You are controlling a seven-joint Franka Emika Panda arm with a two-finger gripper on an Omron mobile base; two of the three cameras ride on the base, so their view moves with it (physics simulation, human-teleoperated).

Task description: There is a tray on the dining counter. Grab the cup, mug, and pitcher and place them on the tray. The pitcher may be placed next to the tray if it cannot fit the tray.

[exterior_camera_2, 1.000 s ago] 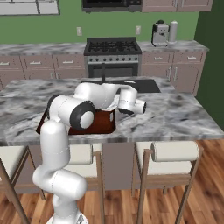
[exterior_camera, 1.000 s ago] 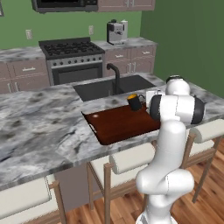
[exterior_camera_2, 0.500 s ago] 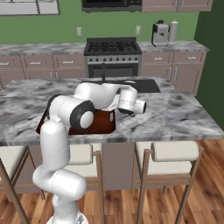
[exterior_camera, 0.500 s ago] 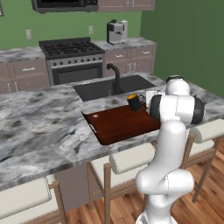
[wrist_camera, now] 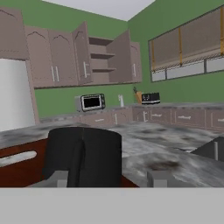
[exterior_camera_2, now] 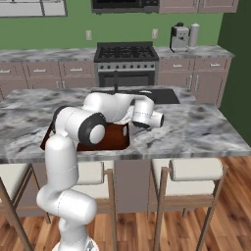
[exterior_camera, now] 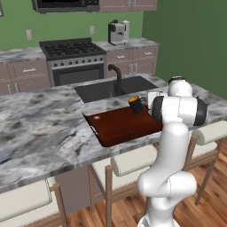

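Gripper (wrist_camera: 109,177) fingers stand apart either side of the black mug (wrist_camera: 83,151), which sits just ahead of them; from where I stand they look spread and not pinching it, so I judge the mug has been let go. It is tilted just above the far right corner of the dark red tray (exterior_camera: 119,126), handle facing the hand. That tray lies on the dining counter (exterior_camera: 40,133), just in front of the sink (exterior_camera: 106,88). So the mug has still to settle on the tray. Beside the tray I spot neither green cup nor pitcher, so I reckon both remain to be fetched.
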